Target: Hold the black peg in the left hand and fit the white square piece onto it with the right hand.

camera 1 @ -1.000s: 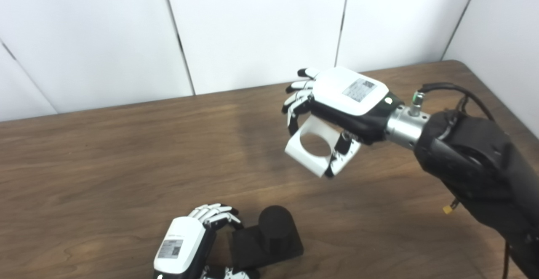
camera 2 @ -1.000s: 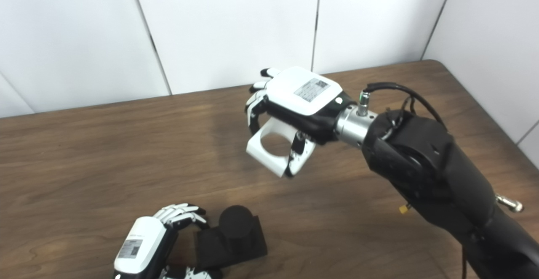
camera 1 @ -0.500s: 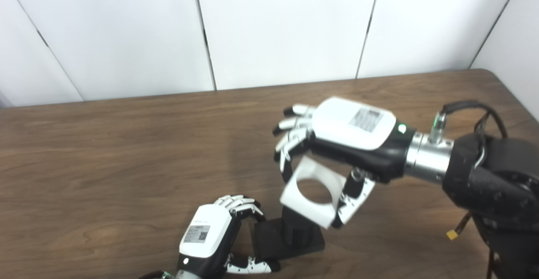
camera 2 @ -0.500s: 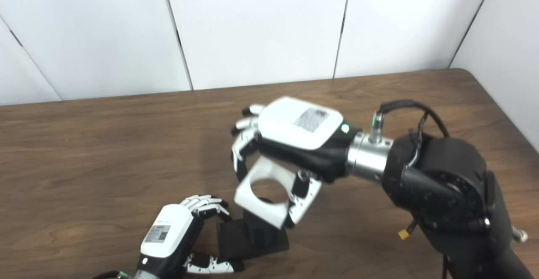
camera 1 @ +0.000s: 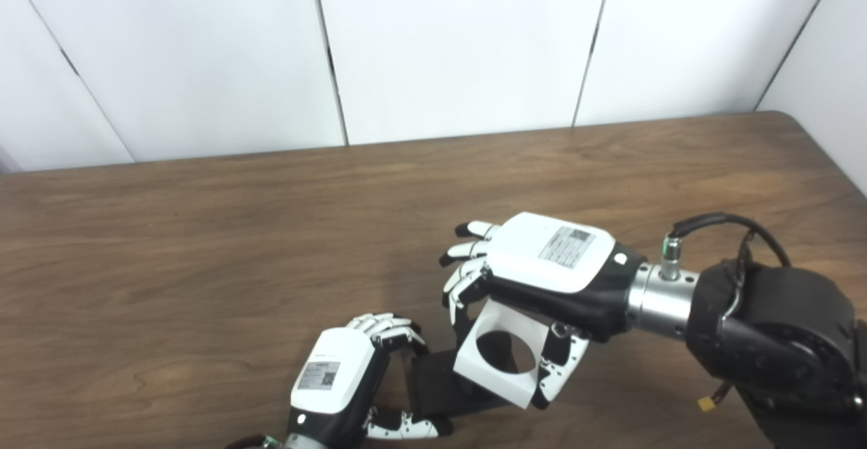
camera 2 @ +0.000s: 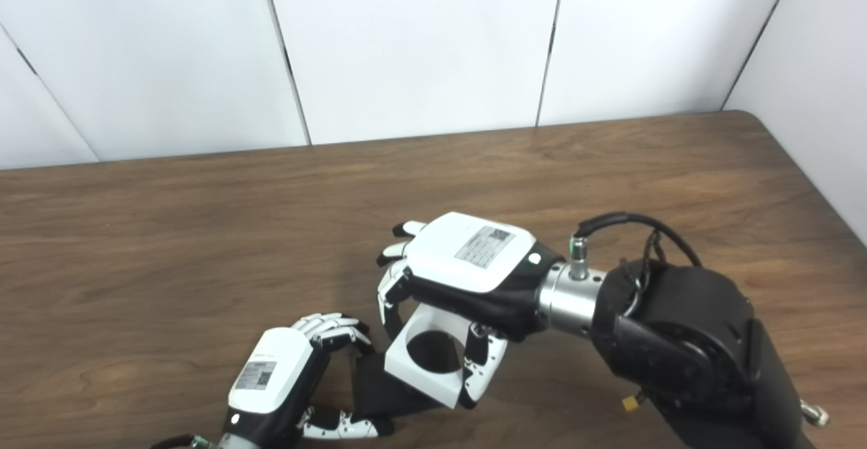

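**White piece over the peg, both my hands engaged**

The wooden table [camera 1: 203,232] fills the scene, white wall panels [camera 1: 460,43] behind its far edge. My right hand [camera 1: 542,276] reaches in from the right, fingers and thumb clasped on the white square piece [camera 1: 498,368] at the near middle (tilted, its round hole facing up). The black peg [camera 1: 498,357] shows dark through that hole; how far the piece has gone down it, I cannot tell. My left hand [camera 1: 339,381], near and just left, grips the peg's flat black base [camera 1: 433,391] between fingers and thumb.
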